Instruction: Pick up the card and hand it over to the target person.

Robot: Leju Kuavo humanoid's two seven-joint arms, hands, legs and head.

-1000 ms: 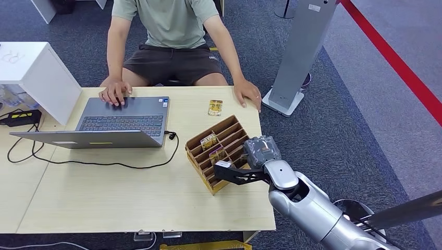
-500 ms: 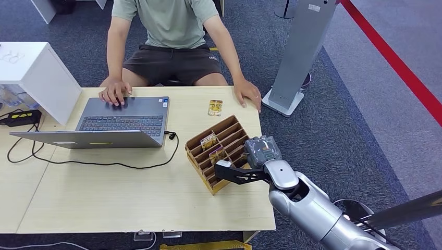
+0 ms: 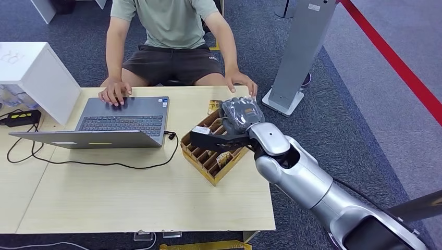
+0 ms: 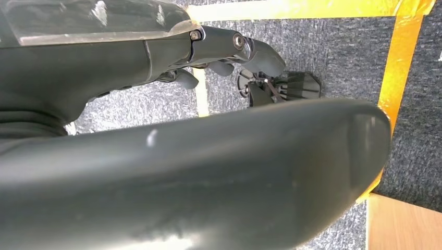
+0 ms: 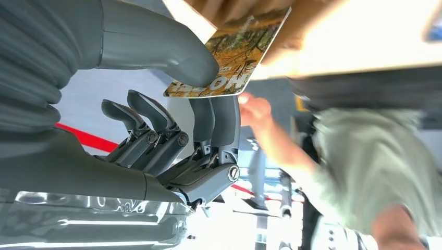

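My right hand (image 3: 241, 117) hovers over the wooden card holder (image 3: 200, 156) on the table's right side. It pinches a card with an orange-brown picture (image 5: 229, 57) between the thumb and the dark fingers (image 5: 216, 122). From the head view the card (image 3: 225, 158) hangs under the hand, above the holder's slots. The seated person's hand (image 3: 241, 80) is raised just beyond my hand, near the table's far edge, and shows blurred (image 5: 255, 112) in the right wrist view. My left hand (image 4: 229, 49) hangs over the carpet with its fingers loose, holding nothing.
An open laptop (image 3: 122, 120) with a black cable (image 3: 104, 164) lies left of the holder, the person's other hand on it. Another card (image 3: 212, 105) lies on the table behind the holder. A white box (image 3: 36, 73) stands far left, a grey floor stand (image 3: 299, 52) right of the table.
My right hand has risen from the holder's near corner and moved toward the person, with a card in it. The person's hand has lifted off the table. The holder shifted slightly left.
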